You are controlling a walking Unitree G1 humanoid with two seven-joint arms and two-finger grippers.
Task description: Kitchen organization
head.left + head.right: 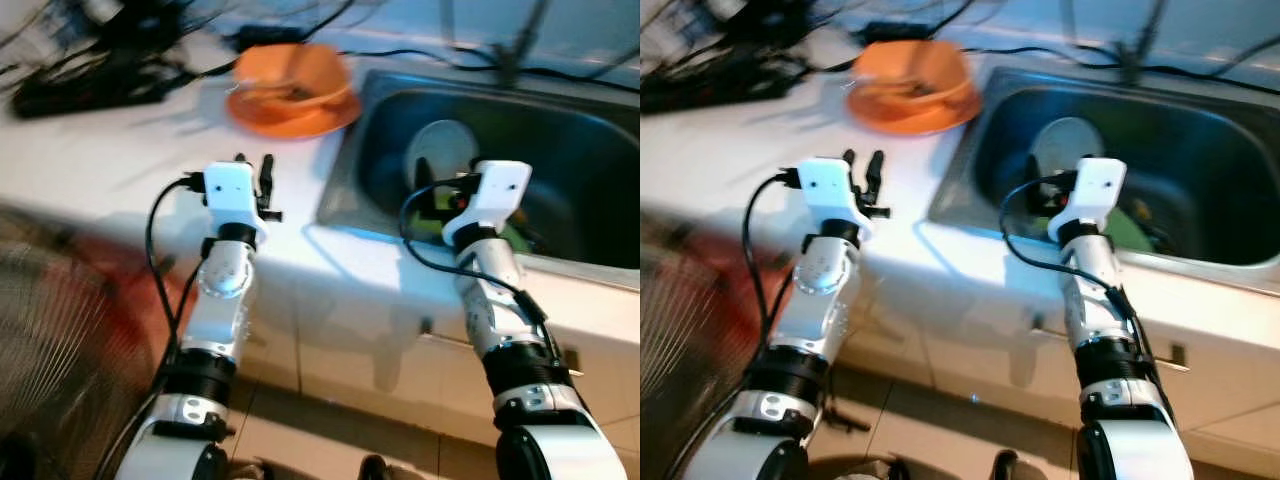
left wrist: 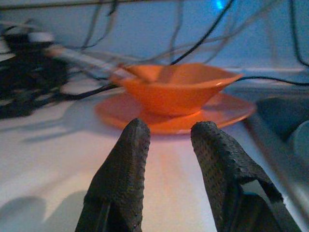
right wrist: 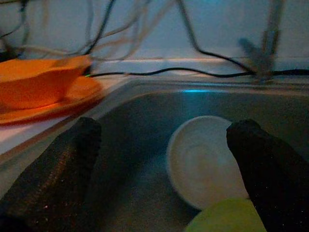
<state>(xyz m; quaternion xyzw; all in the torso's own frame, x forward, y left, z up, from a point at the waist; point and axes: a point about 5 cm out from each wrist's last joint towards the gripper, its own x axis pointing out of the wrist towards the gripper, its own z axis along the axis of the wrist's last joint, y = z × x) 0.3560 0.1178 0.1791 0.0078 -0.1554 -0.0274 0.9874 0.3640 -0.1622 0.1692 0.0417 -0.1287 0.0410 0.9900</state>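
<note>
An orange bowl [image 1: 292,75] sits on an orange plate [image 1: 300,120] on the white counter, beside the steel sink [image 1: 590,130]. My left gripper [image 1: 254,170] hovers over the counter, short of the plate, with its fingers [image 2: 126,159] a small gap apart and nothing between them. My right gripper [image 3: 164,140] reaches over the sink's front rim, open wide. Beyond it, a white dish [image 3: 205,159] lies in the basin, with something yellow-green [image 3: 227,217] beside it. The white dish [image 1: 440,150] shows past the right wrist.
A tangle of black cables and a black device [image 1: 90,70] lies at the back left of the counter [image 1: 100,160]. Cables run along the wall behind the sink. White cabinet fronts [image 1: 350,360] stand below the counter.
</note>
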